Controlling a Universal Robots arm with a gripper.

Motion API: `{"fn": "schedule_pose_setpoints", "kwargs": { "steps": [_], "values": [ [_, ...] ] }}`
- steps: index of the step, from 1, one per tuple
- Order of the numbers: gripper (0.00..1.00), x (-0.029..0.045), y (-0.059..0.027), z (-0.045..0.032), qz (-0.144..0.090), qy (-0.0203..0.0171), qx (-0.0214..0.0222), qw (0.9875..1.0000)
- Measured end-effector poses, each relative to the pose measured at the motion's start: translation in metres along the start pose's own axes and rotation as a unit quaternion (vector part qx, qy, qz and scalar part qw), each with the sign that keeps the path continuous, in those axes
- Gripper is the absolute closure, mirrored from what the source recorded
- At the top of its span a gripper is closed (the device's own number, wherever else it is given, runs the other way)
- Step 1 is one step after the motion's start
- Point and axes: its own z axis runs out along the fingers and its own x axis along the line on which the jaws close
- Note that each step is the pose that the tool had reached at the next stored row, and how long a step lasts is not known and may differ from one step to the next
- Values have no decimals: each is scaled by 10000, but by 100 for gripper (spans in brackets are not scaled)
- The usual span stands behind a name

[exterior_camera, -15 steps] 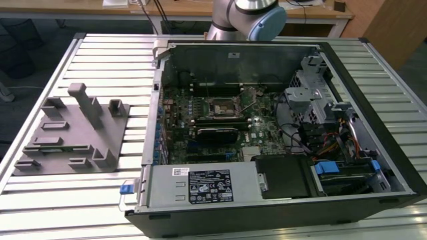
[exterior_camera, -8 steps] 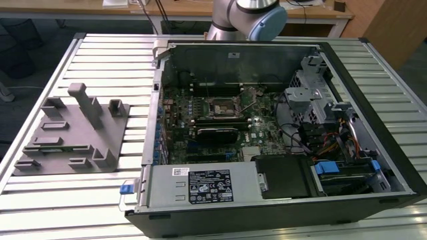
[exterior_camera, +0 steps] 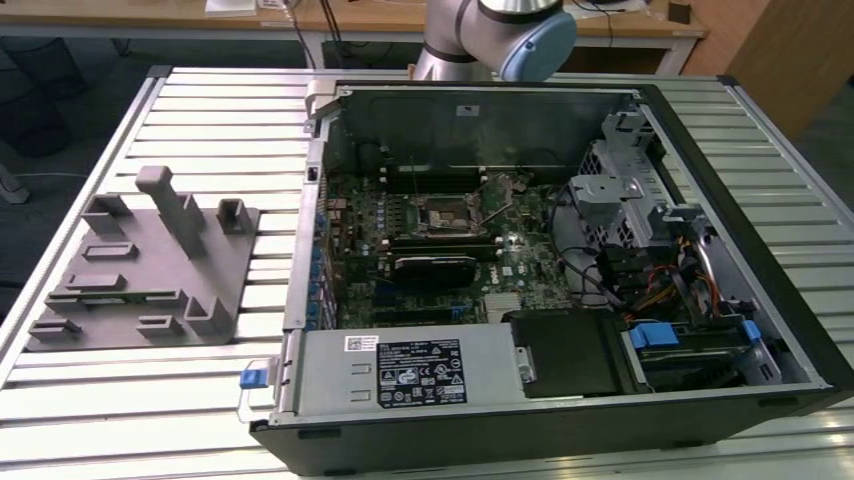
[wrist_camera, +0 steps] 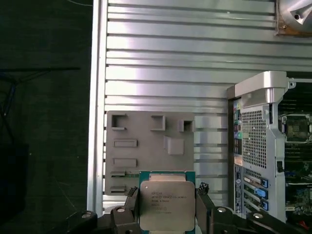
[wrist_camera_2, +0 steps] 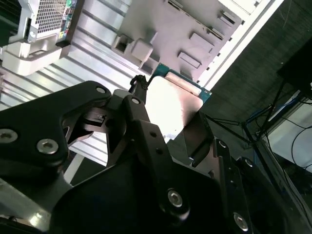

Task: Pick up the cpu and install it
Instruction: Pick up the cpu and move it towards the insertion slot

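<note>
The cpu (wrist_camera: 167,204), a small square chip with a silvery top and a green rim, sits between my gripper's (wrist_camera: 167,196) black fingers (wrist_camera: 130,201), which are shut on two of its opposite edges. In the second wrist view the cpu (wrist_camera_2: 171,102) shines bright in the same gripper (wrist_camera_2: 168,109). I hold it high above the grey holder block (wrist_camera: 146,146) on the slatted table. The black motherboard socket (exterior_camera: 447,215) lies open inside the computer case (exterior_camera: 747,260), towards the exterior view's right of the holder block (exterior_camera: 147,265).
The arm's upper joints (exterior_camera: 497,35) rise behind the case. Inside the case are a drive cage (exterior_camera: 614,190), cables (exterior_camera: 654,280) and a power supply (exterior_camera: 407,372). The case's rear panel (wrist_camera: 253,146) stands beside the block. The slatted table's edge (wrist_camera: 97,97) borders dark floor.
</note>
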Motion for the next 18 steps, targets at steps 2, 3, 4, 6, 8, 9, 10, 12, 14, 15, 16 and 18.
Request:
{"fn": "schedule_pose_setpoints", "kwargs": {
  "steps": [2,3,4,6,8,9,10,12,14,15,16,18],
  "values": [
    [46,-91,-2,30,0,5,0,10000],
    [46,-135,-2,44,0,6,1,10000],
    [46,-179,-3,58,0,7,0,10000],
    [46,-269,-4,84,0,11,1,10000],
    [46,-357,-5,111,1,13,0,10000],
    [46,-401,-6,124,1,14,1,10000],
    [46,-449,-6,137,1,15,0,10000],
    [46,-538,-7,162,1,17,0,10000],
    [46,-627,-8,185,1,19,1,10000],
    [46,-671,-8,196,1,20,1,10000],
    [46,-718,-8,207,1,19,0,10000],
    [46,-807,-8,225,0,20,1,10000]
  ]
}}
